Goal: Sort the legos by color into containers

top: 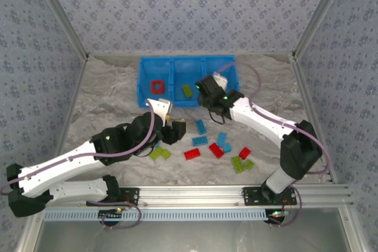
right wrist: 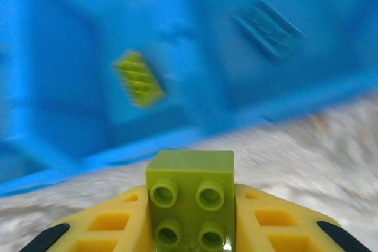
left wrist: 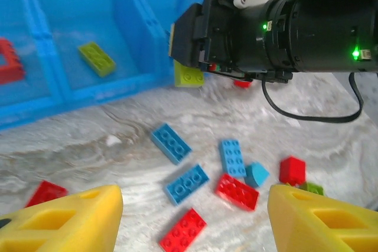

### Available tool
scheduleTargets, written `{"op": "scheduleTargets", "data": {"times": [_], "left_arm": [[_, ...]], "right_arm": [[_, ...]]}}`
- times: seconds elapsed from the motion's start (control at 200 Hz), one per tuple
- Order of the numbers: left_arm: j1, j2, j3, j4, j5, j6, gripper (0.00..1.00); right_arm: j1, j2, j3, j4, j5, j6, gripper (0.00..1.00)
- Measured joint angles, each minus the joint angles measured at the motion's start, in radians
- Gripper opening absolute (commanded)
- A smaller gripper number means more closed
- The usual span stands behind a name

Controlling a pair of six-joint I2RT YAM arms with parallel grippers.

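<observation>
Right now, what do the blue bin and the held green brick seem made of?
The bin looks like moulded plastic, smooth, slightly glossy: thin, evenly blue walls. The green brick looks like hard plastic, satin: crisp studs, uniform colour.

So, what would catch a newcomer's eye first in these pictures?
Most likely the bright blue bin at the far side, with a red square frame in its left compartment and a lime brick in the middle one. Next, the right gripper holding a small lime brick near the bin's front, and the loose red, blue and lime bricks scattered in front of it.
</observation>
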Motion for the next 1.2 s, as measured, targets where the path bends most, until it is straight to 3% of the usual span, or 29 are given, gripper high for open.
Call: {"op": "scheduleTargets", "data": {"times": [0.17, 0.455, 0.819, 1.089, 1.199], "left_arm": [[0.0, -0.034, 0.027, -0.066, -0.132, -0.037, 0.66], [0.0, -0.045, 0.053, -0.111, -0.204, -0.064, 0.66], [0.0, -0.022, 0.054, -0.119, -0.205, -0.071, 0.66], [0.0, -0.009, 0.054, -0.162, -0.206, -0.105, 0.67], [0.003, 0.026, 0.055, -0.22, -0.205, -0.135, 0.67]], "right_arm": [[0.023, 0.183, 0.209, 0.064, -0.076, -0.231, 0.33], [-0.126, 0.459, 0.349, 0.08, -0.378, -0.412, 0.32], [-0.158, 0.626, 0.565, 0.012, -0.51, -0.43, 0.35], [-0.162, 0.684, 0.607, -0.039, -0.522, -0.402, 0.55], [-0.163, 0.684, 0.607, -0.047, -0.515, -0.403, 0.57]]}}
